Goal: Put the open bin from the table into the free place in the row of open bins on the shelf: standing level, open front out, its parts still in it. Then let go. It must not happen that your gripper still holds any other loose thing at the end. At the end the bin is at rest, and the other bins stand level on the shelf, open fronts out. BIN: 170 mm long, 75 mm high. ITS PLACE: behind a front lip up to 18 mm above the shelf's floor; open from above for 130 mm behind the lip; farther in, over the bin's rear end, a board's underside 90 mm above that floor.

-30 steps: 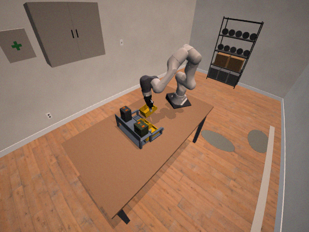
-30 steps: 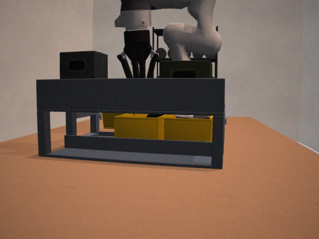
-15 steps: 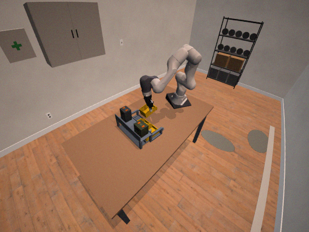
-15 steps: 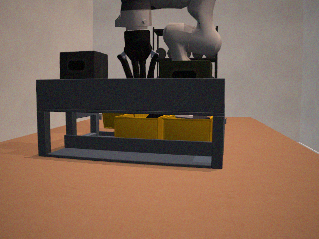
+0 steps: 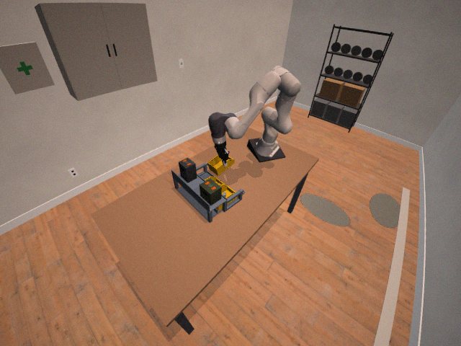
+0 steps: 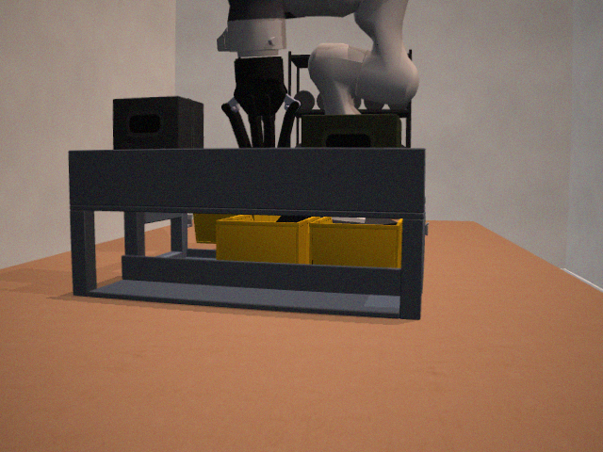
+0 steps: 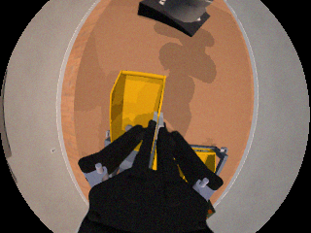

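You've got the hand (image 5: 224, 163) (image 6: 262, 143) (image 7: 156, 117) clamped on a side wall of the open yellow bin (image 5: 215, 170) (image 6: 204, 229) (image 7: 138, 97), approx. beside the row's bins at the shelf (image 5: 191, 196) (image 6: 246, 180) (image 7: 222, 165), not in its place; clearance above the tabletop (image 5: 167, 241) (image 6: 292, 379) (image 7: 224, 73) n/a, can't tell.

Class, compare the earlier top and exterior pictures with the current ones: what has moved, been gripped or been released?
Nothing visibly changed: no movement, no new grip, no release. The pincer stays by the open yellow bin's side wall, and the grey shelf stays put.
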You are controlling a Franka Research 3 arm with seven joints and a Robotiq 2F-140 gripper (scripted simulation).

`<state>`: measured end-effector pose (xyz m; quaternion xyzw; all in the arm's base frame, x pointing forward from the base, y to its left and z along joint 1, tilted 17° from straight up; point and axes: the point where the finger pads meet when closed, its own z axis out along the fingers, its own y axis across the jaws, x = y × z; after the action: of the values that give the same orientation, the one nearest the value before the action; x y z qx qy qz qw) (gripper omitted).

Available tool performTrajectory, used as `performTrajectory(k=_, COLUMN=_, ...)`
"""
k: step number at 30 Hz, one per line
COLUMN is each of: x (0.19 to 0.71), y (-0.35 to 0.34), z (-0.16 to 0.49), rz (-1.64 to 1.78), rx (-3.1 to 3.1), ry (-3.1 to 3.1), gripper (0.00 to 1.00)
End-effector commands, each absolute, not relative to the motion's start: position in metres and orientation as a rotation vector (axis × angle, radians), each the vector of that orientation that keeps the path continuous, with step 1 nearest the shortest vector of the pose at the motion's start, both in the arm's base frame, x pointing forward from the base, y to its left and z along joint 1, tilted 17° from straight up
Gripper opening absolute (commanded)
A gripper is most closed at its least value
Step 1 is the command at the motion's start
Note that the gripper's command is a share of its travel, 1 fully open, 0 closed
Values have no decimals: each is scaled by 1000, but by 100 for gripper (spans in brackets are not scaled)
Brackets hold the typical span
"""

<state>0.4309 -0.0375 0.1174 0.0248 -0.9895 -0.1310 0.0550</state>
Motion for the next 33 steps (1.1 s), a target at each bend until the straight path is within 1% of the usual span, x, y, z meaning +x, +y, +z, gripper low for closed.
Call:
performTrajectory(k=1, x=432, y=-38, z=118, rz=-394, rx=70, ry=-3003, gripper=0)
performTrajectory(k=33, x=442, y=-38, z=119, rz=-393, rx=70, ry=-3003, gripper=0)
